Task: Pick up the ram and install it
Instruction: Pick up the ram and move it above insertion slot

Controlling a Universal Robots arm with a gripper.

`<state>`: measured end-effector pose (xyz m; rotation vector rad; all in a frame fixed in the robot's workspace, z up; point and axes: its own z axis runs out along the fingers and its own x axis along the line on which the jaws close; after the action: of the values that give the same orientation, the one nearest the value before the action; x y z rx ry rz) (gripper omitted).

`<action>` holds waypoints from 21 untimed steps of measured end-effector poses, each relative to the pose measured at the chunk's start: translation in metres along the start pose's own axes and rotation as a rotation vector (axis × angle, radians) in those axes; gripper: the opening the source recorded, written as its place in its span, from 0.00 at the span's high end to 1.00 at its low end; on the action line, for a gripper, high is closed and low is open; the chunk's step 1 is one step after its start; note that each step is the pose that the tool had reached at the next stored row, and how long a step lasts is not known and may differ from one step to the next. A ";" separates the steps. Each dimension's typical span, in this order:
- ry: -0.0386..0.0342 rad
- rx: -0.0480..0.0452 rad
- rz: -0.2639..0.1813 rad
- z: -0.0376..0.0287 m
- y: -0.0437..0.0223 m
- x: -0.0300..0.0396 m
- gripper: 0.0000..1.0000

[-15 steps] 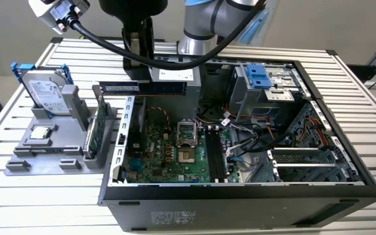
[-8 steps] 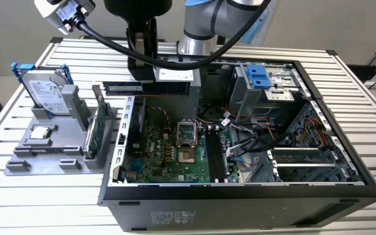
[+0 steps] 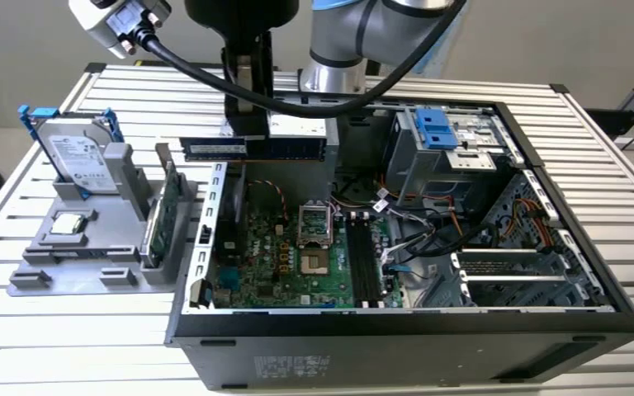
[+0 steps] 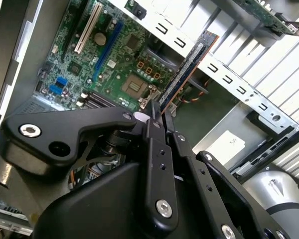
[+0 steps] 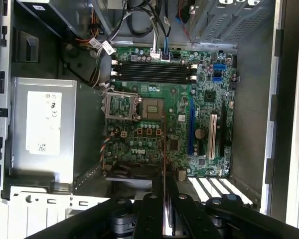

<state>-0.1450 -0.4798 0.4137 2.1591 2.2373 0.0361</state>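
1. The tool (image 3: 248,132) hangs from the arm over the far edge of the open computer case (image 3: 405,326), toward the exterior view's left.
2. Its 2 black fingers (image 4: 154,149) are pressed together on the ram (image 3: 215,148), 1 on each flat face, so the tool is clamped on the stick.
3. The ram is held in the air on its long edge, lying level along the case's far wall. In the second wrist view it (image 4: 187,67) runs out past the fingertips, dark blue with a row of chips. In the first wrist view it (image 5: 164,164) appears edge-on as a thin line.
4. The motherboard (image 3: 295,256) lies flat on the case floor below. In the first wrist view, the ram's line sits over the board's edge (image 5: 139,164) nearest the tool.
5. The 4 black memory slots (image 5: 152,72) lie side by side on the board's opposite side, beyond the processor socket (image 5: 152,107) and well apart from the ram.
6. A silver power supply (image 5: 42,124) sits in the case beside the board.
7. On the worktop (image 3: 63,330) to the exterior view's left of the case, a grey fixture (image 3: 75,256) carries a hard drive (image 3: 80,153) in a blue bracket and a green circuit card (image 3: 161,219) standing on edge.
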 end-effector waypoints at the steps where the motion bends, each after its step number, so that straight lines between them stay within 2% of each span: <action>1: 0.0000 0.0001 0.000 0.0000 0.0008 0.0000 1.00; 21: -0.0001 0.0000 0.000 0.0009 0.0229 -0.0008 1.00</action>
<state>-0.1221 -0.4798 0.4138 2.1591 2.2373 0.0360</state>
